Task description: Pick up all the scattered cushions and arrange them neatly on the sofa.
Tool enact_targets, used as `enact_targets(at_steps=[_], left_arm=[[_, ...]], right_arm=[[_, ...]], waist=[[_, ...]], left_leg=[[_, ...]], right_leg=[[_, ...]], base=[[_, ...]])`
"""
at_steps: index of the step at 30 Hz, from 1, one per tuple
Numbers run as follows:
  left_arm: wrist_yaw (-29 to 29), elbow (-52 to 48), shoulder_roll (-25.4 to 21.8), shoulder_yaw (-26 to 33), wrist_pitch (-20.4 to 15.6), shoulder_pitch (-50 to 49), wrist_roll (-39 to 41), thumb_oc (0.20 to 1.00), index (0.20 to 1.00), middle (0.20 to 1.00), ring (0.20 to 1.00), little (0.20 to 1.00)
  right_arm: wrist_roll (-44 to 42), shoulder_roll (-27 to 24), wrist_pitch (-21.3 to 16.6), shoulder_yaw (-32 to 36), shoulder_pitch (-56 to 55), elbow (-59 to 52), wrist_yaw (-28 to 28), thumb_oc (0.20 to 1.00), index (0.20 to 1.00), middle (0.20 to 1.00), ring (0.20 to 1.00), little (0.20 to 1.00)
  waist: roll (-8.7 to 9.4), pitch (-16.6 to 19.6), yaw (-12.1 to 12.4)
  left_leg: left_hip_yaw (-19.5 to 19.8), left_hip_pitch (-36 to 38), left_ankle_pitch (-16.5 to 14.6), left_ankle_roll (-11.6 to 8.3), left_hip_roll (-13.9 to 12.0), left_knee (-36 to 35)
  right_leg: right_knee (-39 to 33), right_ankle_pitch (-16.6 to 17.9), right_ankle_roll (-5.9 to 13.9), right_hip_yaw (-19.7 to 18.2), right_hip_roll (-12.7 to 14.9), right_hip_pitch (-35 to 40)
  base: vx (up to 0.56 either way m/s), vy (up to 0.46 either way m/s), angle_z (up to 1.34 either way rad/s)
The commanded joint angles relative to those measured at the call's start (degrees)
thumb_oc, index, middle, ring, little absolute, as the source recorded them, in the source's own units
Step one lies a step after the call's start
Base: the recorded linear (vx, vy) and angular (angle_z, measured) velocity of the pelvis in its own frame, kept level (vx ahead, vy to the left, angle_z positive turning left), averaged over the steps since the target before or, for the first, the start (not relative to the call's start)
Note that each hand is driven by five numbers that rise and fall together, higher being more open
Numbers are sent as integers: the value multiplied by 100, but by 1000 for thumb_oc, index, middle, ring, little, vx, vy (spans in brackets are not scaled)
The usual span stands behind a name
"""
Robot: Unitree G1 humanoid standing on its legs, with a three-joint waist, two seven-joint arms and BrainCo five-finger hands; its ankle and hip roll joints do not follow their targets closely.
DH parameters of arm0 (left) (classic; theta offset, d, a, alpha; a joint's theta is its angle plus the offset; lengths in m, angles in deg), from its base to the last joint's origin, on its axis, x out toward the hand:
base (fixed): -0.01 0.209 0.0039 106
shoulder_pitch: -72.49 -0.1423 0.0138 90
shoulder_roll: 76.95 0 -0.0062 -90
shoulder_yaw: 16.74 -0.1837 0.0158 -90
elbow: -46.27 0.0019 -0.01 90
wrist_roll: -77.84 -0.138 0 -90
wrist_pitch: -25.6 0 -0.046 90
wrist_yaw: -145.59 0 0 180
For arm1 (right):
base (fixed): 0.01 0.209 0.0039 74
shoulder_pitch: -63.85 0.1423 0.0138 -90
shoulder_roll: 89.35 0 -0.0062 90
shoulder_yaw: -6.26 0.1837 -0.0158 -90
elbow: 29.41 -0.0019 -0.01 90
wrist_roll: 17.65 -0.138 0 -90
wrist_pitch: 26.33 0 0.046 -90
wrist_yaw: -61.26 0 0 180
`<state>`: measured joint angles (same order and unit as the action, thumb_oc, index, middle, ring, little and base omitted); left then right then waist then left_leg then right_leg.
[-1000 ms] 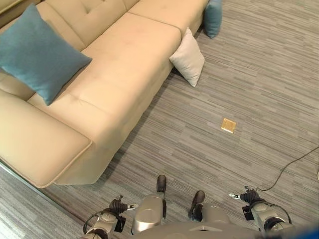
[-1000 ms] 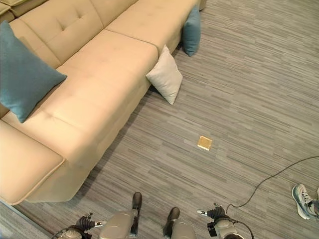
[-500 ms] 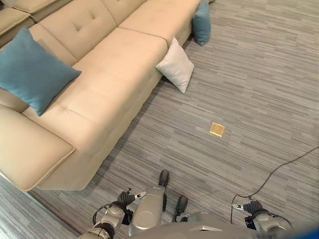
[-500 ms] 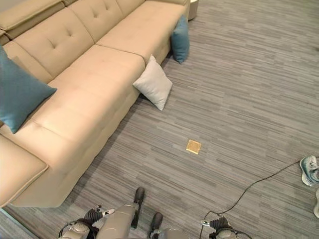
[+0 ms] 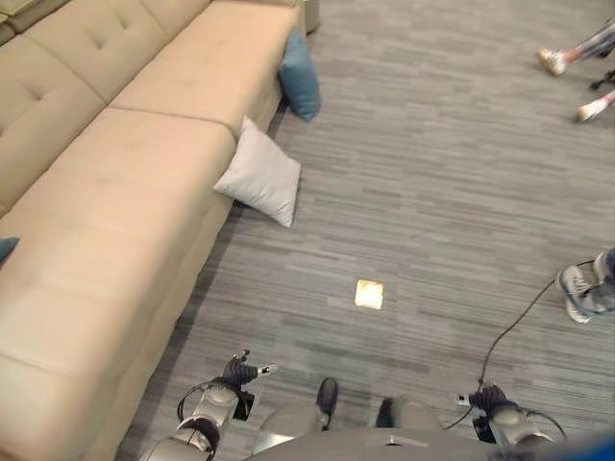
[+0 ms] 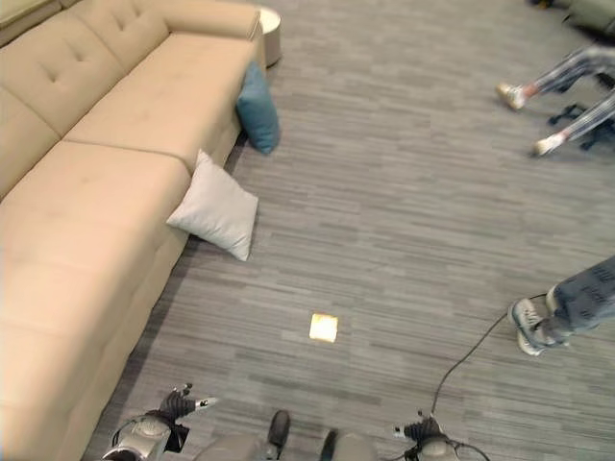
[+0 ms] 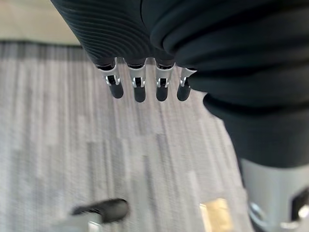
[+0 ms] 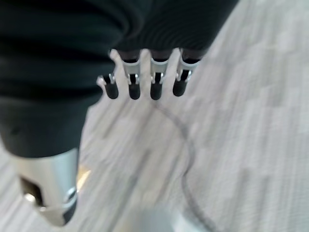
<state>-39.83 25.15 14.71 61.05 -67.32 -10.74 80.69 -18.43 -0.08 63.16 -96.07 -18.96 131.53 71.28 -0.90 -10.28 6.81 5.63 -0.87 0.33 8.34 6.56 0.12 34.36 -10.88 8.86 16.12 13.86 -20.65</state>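
Beige and long, the sofa [image 5: 115,173] runs along the left side of what we see, and its seat is bare in the middle. A white cushion [image 5: 259,175] stands on the grey carpet floor [image 6: 404,192], leaning against the front of the sofa. A blue cushion [image 5: 300,79] also stands on the floor, farther along, leaning on the sofa front near its far end. At the left edge of the left eye view we see a small blue corner of another cushion [image 5: 6,248] on the seat. Our left hand [image 7: 145,82] hangs low above the floor with relaxed, nearly straight fingers, and it holds nothing. Our right hand [image 8: 145,79] hangs the same way, fingers loose and empty. A small yellow square [image 5: 369,294] lies on the floor between the sofa and a person's shoes [image 6: 527,327] at the right.
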Motion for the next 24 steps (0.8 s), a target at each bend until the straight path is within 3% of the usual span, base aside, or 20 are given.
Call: enact_targets(at_steps=[1,3,5,6,8,9,10,11,13,14,16,17,19,24], left_arm=[[-121,21,-84,75,-98,-207,59,1000,1000,1000,1000,1000],[-110,75,-55,75,-115,-197,33,1000,1000,1000,1000,1000],[-118,168,-4,108,-124,-235,12,1000,1000,1000,1000,1000],[-122,200,59,56,-88,-281,-10,1000,1000,1000,1000,1000],[-81,170,92,-31,-62,-230,-27,1000,1000,1000,1000,1000],[-58,112,105,-103,-48,-186,-49,1000,1000,1000,1000,1000],[-52,54,104,-135,-51,-179,-47,1000,1000,1000,1000,1000],[-39,-41,102,-174,-57,-118,12,1000,1000,1000,1000,1000],[-35,-38,112,-192,-63,-102,4,1000,1000,1000,1000,1000],[-21,9,149,-223,-88,-88,-60,1000,1000,1000,1000,1000],[-12,-6,158,-254,-88,-79,-104,1000,1000,1000,1000,1000],[-4,-8,161,-276,-94,-102,-134,1000,1000,1000,1000,1000],[17,32,140,-192,-91,-200,-120,1000,1000,1000,1000,1000],[-10,202,97,2,-57,-315,-44,1000,1000,1000,1000,1000]], right_arm=[[173,-205,-42,15,-23,-4,52,1000,1000,1000,1000,1000],[139,-215,-45,21,-55,19,48,1000,1000,1000,1000,1000],[166,-212,-43,-3,-105,50,32,1000,1000,1000,1000,1000],[87,-235,-88,69,-223,75,51,1000,1000,1000,1000,1000],[-105,-231,-153,126,-245,87,64,1000,1000,1000,1000,1000],[-173,-233,-177,128,-243,58,82,1000,1000,1000,1000,1000],[-195,-244,-188,106,-239,33,91,1000,1000,1000,1000,1000],[-223,-253,-158,142,-238,55,106,1000,1000,1000,1000,1000],[-230,-260,-161,146,-248,65,103,1000,1000,1000,1000,1000],[-223,-297,-162,170,-249,81,118,1000,1000,1000,1000,1000],[-220,-298,-158,171,-270,83,139,1000,1000,1000,1000,1000],[-232,-293,-161,176,-308,78,151,1000,1000,1000,1000,1000],[-189,-245,-136,169,-384,65,115,1000,1000,1000,1000,1000],[-70,-113,-148,118,-416,35,70,1000,1000,1000,1000,1000]], waist=[[275,-25,9],[277,-43,-110],[350,33,-155],[347,97,-214],[362,45,-259],[378,-44,-253],[379,-80,-253],[428,-120,-226],[433,-112,-208],[445,-56,-206],[390,-18,-149],[346,-25,-121],[312,38,-18],[480,262,75]], left_leg=[[133,-216,-483,-515,-297,417],[322,20,-615,-561,-294,335],[425,135,-785,-588,-254,380],[447,145,-1017,-740,-340,853],[346,-293,-623,-998,-476,1822],[263,-641,-385,-1024,-504,2435],[188,-842,-376,-1003,-509,2837],[-230,-1180,-312,-979,-617,3111],[-297,-1254,-406,-963,-574,2948],[-538,-1402,-481,-957,-597,2280],[-723,-1527,-163,-974,-607,1493],[-800,-1567,213,-1048,-659,1051],[-924,-1640,509,-1094,-788,488],[-906,-1373,402,-927,-685,490]], right_leg=[[-2134,1137,-83,-388,-620,682],[-2650,1392,-21,-774,-756,507],[-2894,1509,-23,-860,-754,673],[-2919,1407,-182,-802,-838,953],[-3021,1222,-396,-645,-876,1281],[-3060,1159,-489,-598,-883,1415],[-3106,1109,-550,-552,-922,1514],[-3251,974,-634,-389,-937,1816],[-3312,936,-620,-362,-947,1904],[-3445,846,-559,-269,-983,2060],[-3548,763,-539,-219,-1101,2239],[-3589,692,-527,-194,-1179,2359],[-3558,476,-519,-243,-1322,2635],[-3250,356,-384,-333,-1166,2733]], base=[[401,-131,6],[345,-123,6],[429,-210,73],[555,-381,131],[345,-352,114],[99,-216,100],[219,-293,71],[266,-236,51],[239,-117,35],[262,-36,20],[302,-28,17],[274,-4,27],[471,67,-27],[329,115,-31]])
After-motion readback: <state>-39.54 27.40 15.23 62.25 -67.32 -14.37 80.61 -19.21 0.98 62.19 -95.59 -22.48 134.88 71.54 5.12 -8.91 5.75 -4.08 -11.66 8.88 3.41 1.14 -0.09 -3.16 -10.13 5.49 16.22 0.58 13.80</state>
